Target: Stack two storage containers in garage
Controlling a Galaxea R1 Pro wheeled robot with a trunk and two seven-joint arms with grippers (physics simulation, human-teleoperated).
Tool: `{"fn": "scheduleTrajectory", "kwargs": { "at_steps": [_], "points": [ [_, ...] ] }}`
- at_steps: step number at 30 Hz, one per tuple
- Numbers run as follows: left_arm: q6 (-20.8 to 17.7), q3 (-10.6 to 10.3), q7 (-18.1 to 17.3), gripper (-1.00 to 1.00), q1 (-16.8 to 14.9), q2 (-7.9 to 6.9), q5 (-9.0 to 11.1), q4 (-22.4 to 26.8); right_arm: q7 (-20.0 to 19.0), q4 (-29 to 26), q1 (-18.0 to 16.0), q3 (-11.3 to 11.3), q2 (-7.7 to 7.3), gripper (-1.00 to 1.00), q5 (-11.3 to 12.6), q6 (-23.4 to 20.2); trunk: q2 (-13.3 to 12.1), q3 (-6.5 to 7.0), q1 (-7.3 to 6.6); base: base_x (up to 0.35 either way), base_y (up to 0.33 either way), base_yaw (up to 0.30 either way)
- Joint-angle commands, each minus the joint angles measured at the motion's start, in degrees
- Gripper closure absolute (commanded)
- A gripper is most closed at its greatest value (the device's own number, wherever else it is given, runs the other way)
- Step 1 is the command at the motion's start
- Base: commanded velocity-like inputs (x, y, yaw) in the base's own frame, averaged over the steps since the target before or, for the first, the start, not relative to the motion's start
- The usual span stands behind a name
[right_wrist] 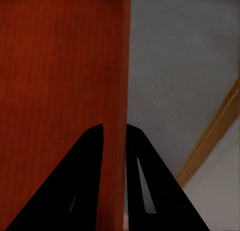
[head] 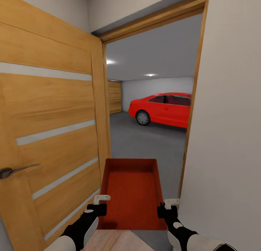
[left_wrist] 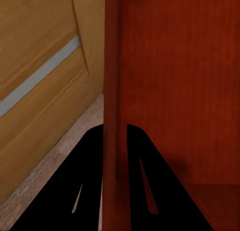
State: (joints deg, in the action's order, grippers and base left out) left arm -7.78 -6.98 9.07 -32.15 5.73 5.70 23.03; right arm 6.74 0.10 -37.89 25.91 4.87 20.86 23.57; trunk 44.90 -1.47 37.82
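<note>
Each gripper, left (head: 97,206) and right (head: 167,208), clamps the container (head: 131,193) wall at the doorway.

The storage container (head: 132,193) is orange-red all over, with a faint ribbed texture inside. The door (head: 50,135) is honey wood with pale grey stripes. Grey concrete floor (head: 145,142), bright red car (head: 163,108), white walls (head: 228,135), black-and-white arms.

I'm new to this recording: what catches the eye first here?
An orange-red bin held low in the middle, the left gripper and right gripper each pinching a side wall. Beyond it, an open wooden door at left and a red car on the garage's grey floor.
</note>
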Motion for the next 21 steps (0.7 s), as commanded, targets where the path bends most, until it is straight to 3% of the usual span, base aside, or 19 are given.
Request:
{"fn": "scheduleTrajectory", "kwargs": {
  "at_steps": [1,21],
  "points": [
    [-0.3,-0.3,0.8,1.00,0.0,0.02,0.3,0.2,0.2,0.1,-0.1,-1.6,0.05,1.00,0.7,0.2,0.1,-0.10,0.04,0.289,0.160,-0.008],
    [-0.3,-0.3,0.8,1.00,0.0,0.06,0.3,0.2,0.2,0.1,-0.1,-1.6,0.05,1.00,0.7,0.2,0.1,-0.10,0.04,0.289,0.161,-0.259]
  ]
}}
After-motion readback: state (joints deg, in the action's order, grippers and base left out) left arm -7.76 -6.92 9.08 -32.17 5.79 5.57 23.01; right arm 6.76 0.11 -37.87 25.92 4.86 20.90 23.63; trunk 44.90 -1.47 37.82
